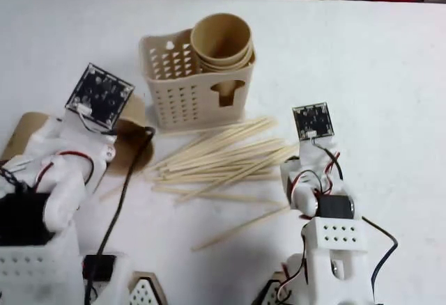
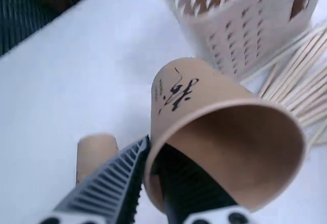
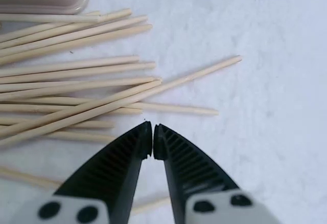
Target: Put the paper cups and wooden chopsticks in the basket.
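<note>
Two arms sit along the bottom of the high view, one in the lower left and one in the lower right. At far left a loose paper cup point(image 1: 28, 129) lies on the white counter point(image 1: 390, 61). Just right of it the left arm leans toward the basket. The left end effector point(image 2: 152, 151) pinches the rim of a tilted cup point(image 2: 219, 127), with one finger inside the mouth and one outside. A black scrawl on the cup's wall cannot be read.

The slotted basket point(image 1: 188, 99) stands in the upper centre, near the tilted cup, with a stack of cups point(image 1: 221, 40) upright in its right half. Wooden chopsticks point(image 1: 223, 162) fan out on the counter in front of the basket, and one stray stick point(image 1: 240, 228) lies lower down. The right end effector point(image 3: 152, 138) is at the right ends of the fan, its fingertips pressed together on nothing.

Open counter runs across the right side and the upper left, up to the far edge at the top of the frame.
</note>
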Robot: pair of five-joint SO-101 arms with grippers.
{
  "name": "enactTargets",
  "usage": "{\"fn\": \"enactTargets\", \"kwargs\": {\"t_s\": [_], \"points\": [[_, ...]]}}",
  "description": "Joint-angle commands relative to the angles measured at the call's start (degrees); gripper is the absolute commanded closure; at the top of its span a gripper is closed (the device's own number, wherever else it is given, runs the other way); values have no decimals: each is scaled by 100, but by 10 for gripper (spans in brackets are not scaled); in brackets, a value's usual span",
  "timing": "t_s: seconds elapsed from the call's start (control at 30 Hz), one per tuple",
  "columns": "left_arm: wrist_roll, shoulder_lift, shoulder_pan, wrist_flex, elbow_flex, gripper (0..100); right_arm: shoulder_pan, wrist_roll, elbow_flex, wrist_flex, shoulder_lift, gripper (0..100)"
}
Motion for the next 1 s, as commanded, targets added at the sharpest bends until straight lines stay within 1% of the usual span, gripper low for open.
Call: {"fn": "enactTargets", "kwargs": {"t_s": [0.0, 0.1, 0.2, 0.27, 0.37, 0.63, 0.83, 0.97], "points": [[484, -57, 646, -185, -862, 978, 48, 0, -44, -92, -84, 974], [782, -48, 919, -519, -1169, 978, 48, 0, -44, -92, -84, 974], [932, -4, 1130, -941, -1292, 978, 48, 0, -44, -92, -84, 974], [1046, 233, 1218, -1160, -1380, 978, 48, 0, -44, -92, -84, 974], [1231, 910, 1332, -1240, -1767, 978, 48, 0, -44, -92, -84, 974], [1609, 2914, 1745, -1134, -3798, 978, 40, 0, -44, -92, -84, 974], [1688, 4303, 2070, -519, -5415, 978, 40, 0, -44, -92, -92, 974], [1688, 5130, 2097, -167, -6277, 978, 40, 0, -44, -92, -101, 974]]}}
